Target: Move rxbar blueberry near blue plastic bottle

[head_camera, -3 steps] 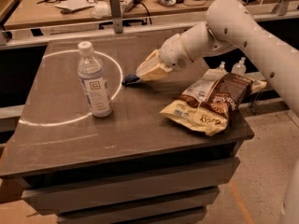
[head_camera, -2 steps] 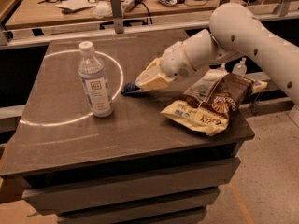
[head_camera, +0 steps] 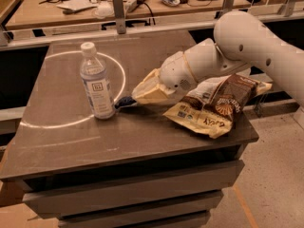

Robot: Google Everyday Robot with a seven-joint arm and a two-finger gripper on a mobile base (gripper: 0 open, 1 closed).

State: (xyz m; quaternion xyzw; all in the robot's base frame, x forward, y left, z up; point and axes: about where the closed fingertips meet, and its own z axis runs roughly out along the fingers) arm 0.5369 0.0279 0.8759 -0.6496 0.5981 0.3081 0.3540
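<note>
The blue plastic bottle [head_camera: 96, 81] stands upright on the dark table [head_camera: 85, 137], clear with a white cap and a white-blue label. My gripper [head_camera: 138, 95] reaches in from the right, low over the table, its cream fingers opening around the dark navy rxbar blueberry [head_camera: 124, 102]. Only the bar's left end shows, just right of the bottle's base and nearly touching it.
A large brown-and-yellow chip bag [head_camera: 216, 106] lies on the table's right side, partly under my arm. A pale ring of light marks the tabletop around the bottle. A cluttered bench with a metal rail [head_camera: 142, 30] runs behind the table.
My gripper has moved left and toward the front with the bar, from the table's middle to right beside the bottle's base.
</note>
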